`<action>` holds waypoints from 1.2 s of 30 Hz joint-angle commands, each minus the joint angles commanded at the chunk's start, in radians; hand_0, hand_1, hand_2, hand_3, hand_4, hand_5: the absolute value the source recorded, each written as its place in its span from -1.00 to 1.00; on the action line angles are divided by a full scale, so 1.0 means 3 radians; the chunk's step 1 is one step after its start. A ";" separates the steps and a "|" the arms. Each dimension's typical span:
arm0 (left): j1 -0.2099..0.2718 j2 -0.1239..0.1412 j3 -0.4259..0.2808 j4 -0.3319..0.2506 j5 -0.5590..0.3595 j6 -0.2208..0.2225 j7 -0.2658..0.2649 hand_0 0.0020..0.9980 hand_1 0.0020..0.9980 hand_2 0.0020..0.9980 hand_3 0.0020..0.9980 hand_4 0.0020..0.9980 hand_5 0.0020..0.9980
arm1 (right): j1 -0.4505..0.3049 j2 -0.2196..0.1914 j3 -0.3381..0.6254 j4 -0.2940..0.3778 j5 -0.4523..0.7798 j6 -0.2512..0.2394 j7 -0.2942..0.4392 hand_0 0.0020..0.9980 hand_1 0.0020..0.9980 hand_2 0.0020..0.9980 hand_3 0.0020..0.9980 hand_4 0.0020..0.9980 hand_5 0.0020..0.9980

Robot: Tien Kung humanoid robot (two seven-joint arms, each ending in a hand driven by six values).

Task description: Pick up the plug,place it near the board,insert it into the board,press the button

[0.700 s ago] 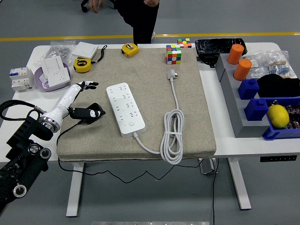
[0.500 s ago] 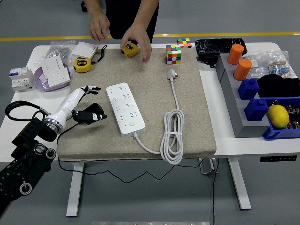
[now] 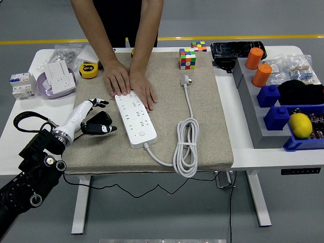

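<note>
1. Here, in the head view, the white power strip (image 3: 135,118) is lying at a slant on the beige mat (image 3: 212,126) that is covering the middle of the white table (image 3: 238,157).
2. A person at the far side is leaning in and pressing both hands onto the strip's far end: one hand (image 3: 117,77) is resting at its top left corner, the other hand (image 3: 143,88) is lying across its top right part.
3. The white plug (image 3: 186,80) is lying on the mat well to the right of the strip, just below the Rubik's cube (image 3: 187,58), and nothing is holding it.
4. Its white cable (image 3: 186,147) is running down the mat, looping into a coil near the mat's front edge and curving back to the strip's near end.
5. The robot's left hand (image 3: 96,121) is resting on the mat's left part, just beside the strip's left edge; its fingers are loosely spread and are gripping nothing.
6. The left arm (image 3: 35,162) is coming in from the lower left corner.
7. A yellow tape measure (image 3: 89,70) is sitting at the mat's far left edge.
8. A lemon (image 3: 299,125) is sitting in a blue bin (image 3: 296,144) at the right.
</note>
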 joint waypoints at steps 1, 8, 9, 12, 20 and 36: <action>-0.0002 -0.0003 -0.0001 0.0024 0.0030 0.0016 0.0000 0.55 0.63 0.51 0.38 1.00 -0.45 | 0.0001 0.0000 -0.0002 0.0000 0.0002 0.0000 0.0001 0.68 0.53 0.51 0.56 1.00 0.69; -0.0029 -0.0030 0.0004 0.0178 0.0188 0.0171 -0.0031 0.31 0.24 0.07 0.09 1.00 -0.40 | 0.0012 -0.0003 -0.0013 0.0000 0.0014 0.0001 0.0012 0.68 0.53 0.51 0.56 1.00 0.69; -0.0032 -0.0035 0.0000 0.0190 0.0222 0.0195 -0.0033 0.31 0.24 0.07 0.09 1.00 -0.40 | 0.0012 -0.0003 -0.0010 0.0000 0.0013 0.0000 0.0012 0.68 0.53 0.51 0.56 1.00 0.69; -0.0040 -0.0042 -0.0009 0.0210 0.0286 0.0232 -0.0034 0.31 0.24 0.07 0.09 1.00 -0.40 | 0.0007 -0.0005 -0.0008 0.0000 0.0010 0.0002 0.0009 0.68 0.53 0.51 0.56 1.00 0.69; -0.0056 -0.0047 -0.0035 0.0288 0.0478 0.0273 -0.0007 0.22 0.18 0.00 -0.01 1.00 -0.36 | 0.0006 -0.0008 0.0020 0.0000 0.0000 0.0000 0.0013 0.67 0.53 0.51 0.56 1.00 0.70; -0.0078 -0.0073 -0.0057 0.0383 0.0621 0.0375 -0.0053 0.13 0.15 -0.03 -0.05 1.00 -0.35 | 0.0019 -0.0008 0.0051 0.0000 -0.0005 -0.0002 0.0023 0.68 0.52 0.50 0.56 1.00 0.70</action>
